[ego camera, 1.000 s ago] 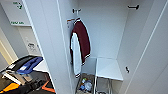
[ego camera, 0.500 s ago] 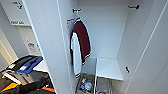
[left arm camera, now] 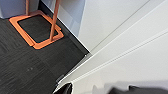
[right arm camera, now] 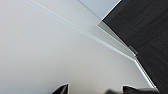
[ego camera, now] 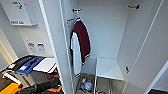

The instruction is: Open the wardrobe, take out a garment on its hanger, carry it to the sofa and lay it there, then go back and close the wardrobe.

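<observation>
The wardrobe (ego camera: 105,30) stands open in front of me in the head view, its left door (ego camera: 53,37) and right door (ego camera: 150,57) swung out. Inside on the left hangs a dark red jacket with white sleeves (ego camera: 81,42), below a dark rail fitting (ego camera: 76,10). The right half of the inside is bare above a white shelf (ego camera: 108,68). My left gripper (left arm camera: 97,90) is open, close to a white wardrobe panel (left arm camera: 130,57) low by the floor. Also open, my right gripper (right arm camera: 95,90) is near another white panel (right arm camera: 50,50).
A wire basket with small items (ego camera: 85,85) sits at the wardrobe's bottom. To the left are a first-aid cabinet (ego camera: 18,12) on the wall and a cluttered table (ego camera: 30,65). An orange frame base (left arm camera: 37,32) stands on dark carpet (left arm camera: 30,67).
The wardrobe doors have swung a little further closed. Nothing in the wardrobe has moved.
</observation>
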Controlling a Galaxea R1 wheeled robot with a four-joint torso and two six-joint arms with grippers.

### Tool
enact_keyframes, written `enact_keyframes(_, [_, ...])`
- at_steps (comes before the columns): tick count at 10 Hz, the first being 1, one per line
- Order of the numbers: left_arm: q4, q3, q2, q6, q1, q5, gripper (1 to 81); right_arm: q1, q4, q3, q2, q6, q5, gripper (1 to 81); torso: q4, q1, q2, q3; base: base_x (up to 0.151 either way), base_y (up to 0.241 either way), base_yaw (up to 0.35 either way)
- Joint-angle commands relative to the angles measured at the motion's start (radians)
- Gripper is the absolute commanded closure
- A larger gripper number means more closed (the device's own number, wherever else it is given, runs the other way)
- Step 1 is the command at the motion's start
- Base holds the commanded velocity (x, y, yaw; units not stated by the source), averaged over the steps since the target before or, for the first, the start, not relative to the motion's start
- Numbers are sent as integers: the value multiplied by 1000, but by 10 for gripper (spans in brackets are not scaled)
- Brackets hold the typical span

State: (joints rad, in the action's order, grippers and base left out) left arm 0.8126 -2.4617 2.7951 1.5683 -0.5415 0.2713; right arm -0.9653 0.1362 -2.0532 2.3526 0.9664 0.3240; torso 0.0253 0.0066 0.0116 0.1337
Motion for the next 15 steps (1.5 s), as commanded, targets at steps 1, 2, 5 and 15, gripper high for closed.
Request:
enact_keyframes(1, [10, 3, 78, -13, 136, 19, 10, 84, 115, 50, 71, -9, -19, 10, 0, 0, 0, 0, 0, 0, 0])
enact_keyframes(2, [10, 3, 104, -19, 125, 20, 10, 85, 138, 38, 119, -9, -23, 10, 0, 0, 0, 0, 0, 0, 0])
enact_keyframes(5, [83, 6, 218, -27, 50, 19, 10, 111, 206, -17, 297, -14, -71, 10, 0, 0, 0, 0, 0, 0, 0])
enact_keyframes(15, [559, 35, 196, -25, -537, -72, 10, -118, 543, -316, 535, -23, -355, 10, 0, 1, 0, 0, 0, 0, 0])
